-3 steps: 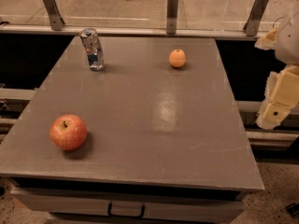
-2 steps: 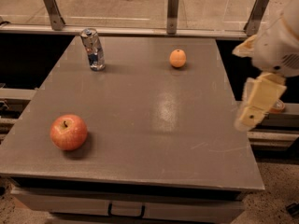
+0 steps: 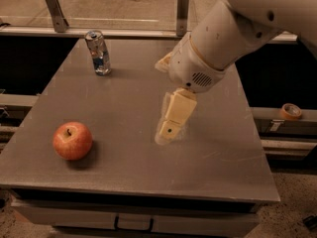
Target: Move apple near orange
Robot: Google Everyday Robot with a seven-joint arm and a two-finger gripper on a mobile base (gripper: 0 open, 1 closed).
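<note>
The red apple [image 3: 73, 140] with yellowish patches and a short dark stem sits on the grey table [image 3: 124, 103] near its front left. My gripper [image 3: 170, 131] hangs over the middle of the table, well to the right of the apple and not touching it. It holds nothing that I can see. The white arm reaches in from the upper right and covers the back right of the table. The orange is hidden behind the arm.
A silver drink can [image 3: 99, 52] stands upright at the back left of the table. A metal rail [image 3: 99, 32] with posts runs behind the table. A roll of tape [image 3: 290, 111] lies on a ledge to the right. A drawer handle [image 3: 132, 225] shows below the front edge.
The arm has swung in from the right edge to over the middle of the table, now covering the orange. The apple and can have not moved on the table.
</note>
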